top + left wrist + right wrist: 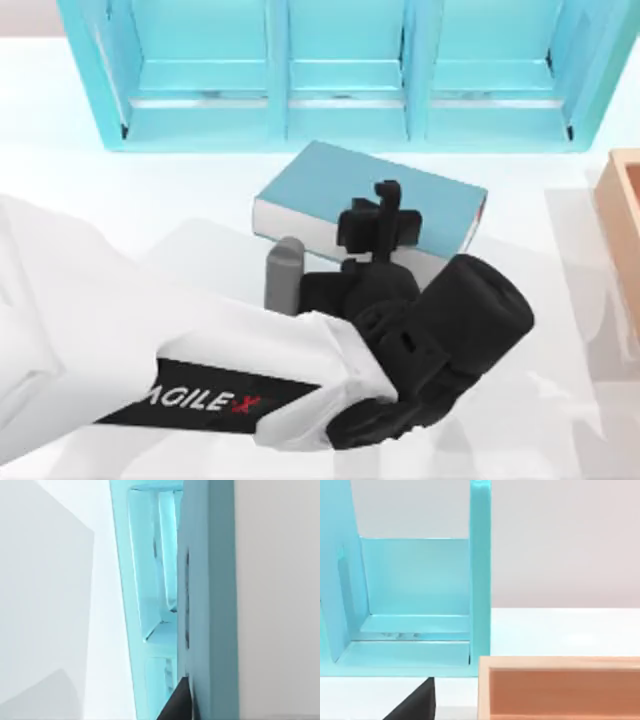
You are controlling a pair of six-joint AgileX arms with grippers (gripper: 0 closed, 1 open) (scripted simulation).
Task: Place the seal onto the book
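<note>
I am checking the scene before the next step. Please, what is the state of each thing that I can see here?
Teal-blue hardcover book: held up off the table by the left gripper, closed, before the shelf.
Light-blue compartment shelf: upright, its visible compartments hold nothing.
Tan wooden box: at the table's right, open on top.
Left gripper: holding the book.

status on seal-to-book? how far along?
Left gripper is holding the book up off the table in front of the shelf; the reach looks done. The arm hides the gripper's fingertips, so I can't tell whether the seal is already placed. Left: confirm placement, retract.
</note>
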